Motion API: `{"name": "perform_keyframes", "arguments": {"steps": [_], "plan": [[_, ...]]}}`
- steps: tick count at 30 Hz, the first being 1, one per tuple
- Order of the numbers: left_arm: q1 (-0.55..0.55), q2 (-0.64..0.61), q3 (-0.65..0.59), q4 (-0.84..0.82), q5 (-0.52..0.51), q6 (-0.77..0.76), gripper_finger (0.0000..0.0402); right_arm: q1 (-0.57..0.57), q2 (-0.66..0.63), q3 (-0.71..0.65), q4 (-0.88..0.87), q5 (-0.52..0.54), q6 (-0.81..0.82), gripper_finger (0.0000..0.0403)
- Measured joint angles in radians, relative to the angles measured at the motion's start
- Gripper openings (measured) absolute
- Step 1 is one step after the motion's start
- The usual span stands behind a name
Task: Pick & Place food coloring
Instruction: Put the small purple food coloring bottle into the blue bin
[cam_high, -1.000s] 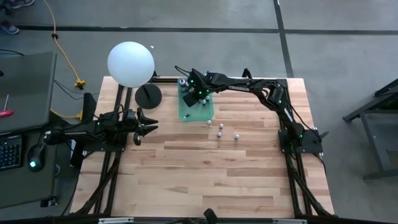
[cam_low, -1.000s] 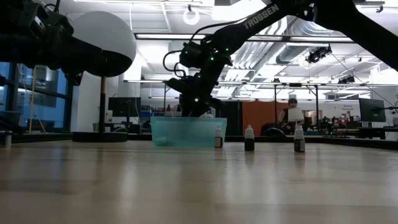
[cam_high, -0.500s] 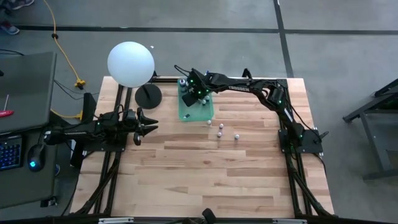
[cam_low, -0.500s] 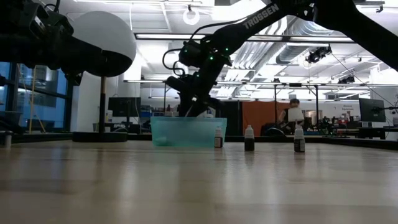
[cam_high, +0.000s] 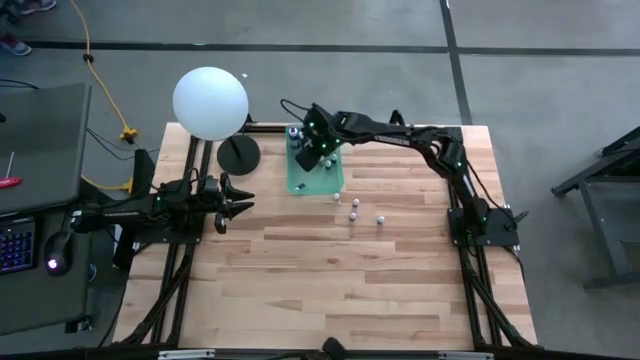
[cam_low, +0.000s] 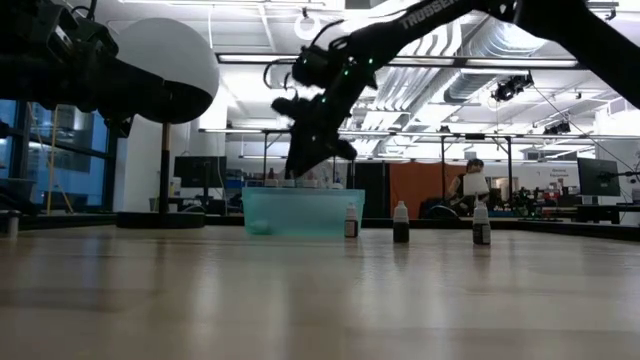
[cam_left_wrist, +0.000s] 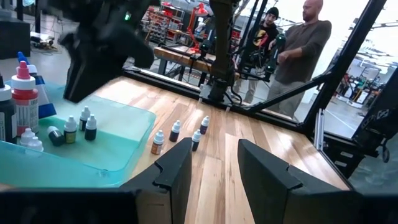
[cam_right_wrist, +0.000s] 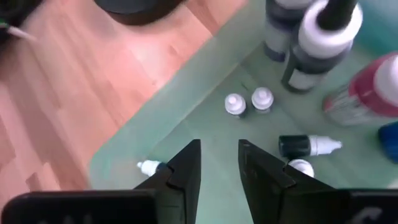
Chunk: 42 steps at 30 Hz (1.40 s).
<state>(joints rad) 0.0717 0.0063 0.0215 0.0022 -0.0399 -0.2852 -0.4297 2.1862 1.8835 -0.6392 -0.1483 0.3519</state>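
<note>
The green tray (cam_high: 315, 172) sits at the table's far middle and holds several food coloring bottles: about five small ones upright (cam_right_wrist: 235, 104), two lying on their sides (cam_right_wrist: 308, 145), and larger ones (cam_right_wrist: 323, 37) at its far end. More small bottles (cam_high: 353, 210) stand on the wood to the tray's near right. My right gripper (cam_right_wrist: 219, 149) hangs above the tray (cam_low: 303, 212), open and slanting down, with nothing between its fingers. My left gripper (cam_high: 245, 203) waits open and level at the table's left side.
A white ball-shaped lamp (cam_high: 210, 103) on a black round base (cam_high: 238, 153) stands left of the tray. Bare wood stretches across the near half of the table (cam_high: 330, 290). People stand in the room beyond the table (cam_left_wrist: 298, 43).
My right gripper has risen from just over the tray's rim to well above it and has rolled a little at the wrist. The bottles and tray have stayed where they were.
</note>
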Motion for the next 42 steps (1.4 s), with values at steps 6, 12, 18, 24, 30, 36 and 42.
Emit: {"name": "perform_keyframes", "arguments": {"steps": [6,12,18,24,30,36,42], "plan": [[0.000,0.000,0.000,0.000,0.001,0.000,0.0129,0.004,-0.090,0.000,-0.138,0.015,-0.108,0.0087],[0.000,0.000,0.000,0.000,0.004,0.000,0.0129,0.017,-0.169,0.000,-0.441,0.036,-0.239,0.0085],[0.000,0.000,0.000,0.000,0.004,0.000,0.0129,0.038,-0.208,0.000,-0.747,0.044,-0.281,0.0085],[0.000,0.000,0.000,0.000,0.004,0.000,0.0129,0.059,-0.220,0.000,-0.925,0.085,-0.254,0.0085],[0.000,0.000,0.000,0.000,0.004,0.000,0.0129,0.103,-0.355,-0.118,-0.913,-0.014,-0.248,0.0085],[0.000,0.000,0.000,0.000,0.004,0.000,0.0129,0.153,-0.649,-0.484,-0.675,-0.002,-0.162,0.0086],[0.000,0.000,0.000,0.000,0.004,0.000,0.0129,0.226,-0.872,-0.852,-0.333,-0.009,-0.106,0.0086]]}}
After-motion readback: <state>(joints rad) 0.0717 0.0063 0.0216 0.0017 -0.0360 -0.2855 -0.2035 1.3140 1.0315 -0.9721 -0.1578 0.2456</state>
